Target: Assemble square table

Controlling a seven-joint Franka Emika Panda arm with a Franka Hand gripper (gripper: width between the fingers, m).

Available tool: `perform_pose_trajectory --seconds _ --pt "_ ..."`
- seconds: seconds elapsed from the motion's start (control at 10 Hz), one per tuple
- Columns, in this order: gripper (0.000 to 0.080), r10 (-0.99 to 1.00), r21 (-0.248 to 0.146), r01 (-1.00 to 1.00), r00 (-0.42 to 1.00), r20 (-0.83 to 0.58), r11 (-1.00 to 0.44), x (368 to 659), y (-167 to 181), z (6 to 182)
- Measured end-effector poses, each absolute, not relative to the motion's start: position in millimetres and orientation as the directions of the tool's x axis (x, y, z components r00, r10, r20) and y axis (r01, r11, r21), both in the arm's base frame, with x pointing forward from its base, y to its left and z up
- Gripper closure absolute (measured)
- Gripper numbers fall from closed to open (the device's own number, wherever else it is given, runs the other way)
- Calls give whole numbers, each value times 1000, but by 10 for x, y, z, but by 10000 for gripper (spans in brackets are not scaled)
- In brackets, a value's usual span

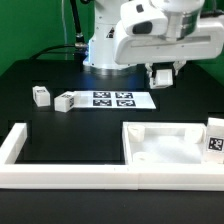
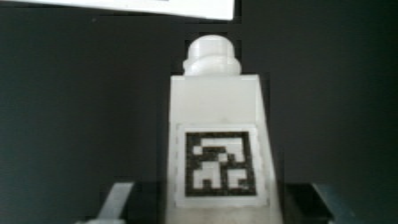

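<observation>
The square table top (image 1: 165, 150), white with a raised rim, lies at the front on the exterior view's right. My gripper (image 1: 161, 78) hangs above the black table behind it, past the end of the marker board (image 1: 113, 99). In the wrist view my gripper (image 2: 217, 202) is shut on a white leg block (image 2: 217, 110), its fingers (image 2: 118, 200) on both sides. The block's black-white tag faces the camera and its round peg points away from the jaws. Two loose leg blocks (image 1: 40, 95) (image 1: 65, 101) lie on the exterior view's left. Another tagged block (image 1: 215, 138) stands at the top's right edge.
A long white bar frame (image 1: 60, 172) runs along the front and up the exterior view's left side, against the table top. The robot's white base (image 1: 105, 45) stands at the back. A corner of the marker board (image 2: 187, 8) shows beyond the held block.
</observation>
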State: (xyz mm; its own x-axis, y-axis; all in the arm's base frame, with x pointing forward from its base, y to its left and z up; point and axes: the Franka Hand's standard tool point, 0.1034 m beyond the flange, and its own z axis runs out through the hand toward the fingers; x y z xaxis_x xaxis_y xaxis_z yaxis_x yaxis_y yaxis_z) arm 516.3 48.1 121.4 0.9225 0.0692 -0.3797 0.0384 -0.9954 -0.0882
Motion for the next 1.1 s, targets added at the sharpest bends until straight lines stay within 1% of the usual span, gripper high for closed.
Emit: perform_pose_trajectory --seconds 0.1,0.2,0.3,0.4,0.6,0.7,0.8,0.9,1.0,1.1 --pt "509 51 -89 28 964 -261 -996 5515 401 1349" --pt "509 70 -85 56 983 -169 -995 5716 323 1468" --pt "509 90 -77 82 991 -95 -994 5810 273 1547" --pt "509 79 -64 79 997 -1 -995 5843 260 1528" --pt "509 70 -43 74 993 96 -996 5834 212 1501" --pt "509 71 -21 76 980 188 -997 5912 175 1497" --pt "509 76 -23 83 971 228 -996 5938 126 1435" --pt "509 83 -42 97 963 256 -994 6089 29 1476" --pt "509 72 -51 91 951 300 -995 6331 -38 1607" --pt "509 63 -39 83 932 358 -996 6474 -77 1705"
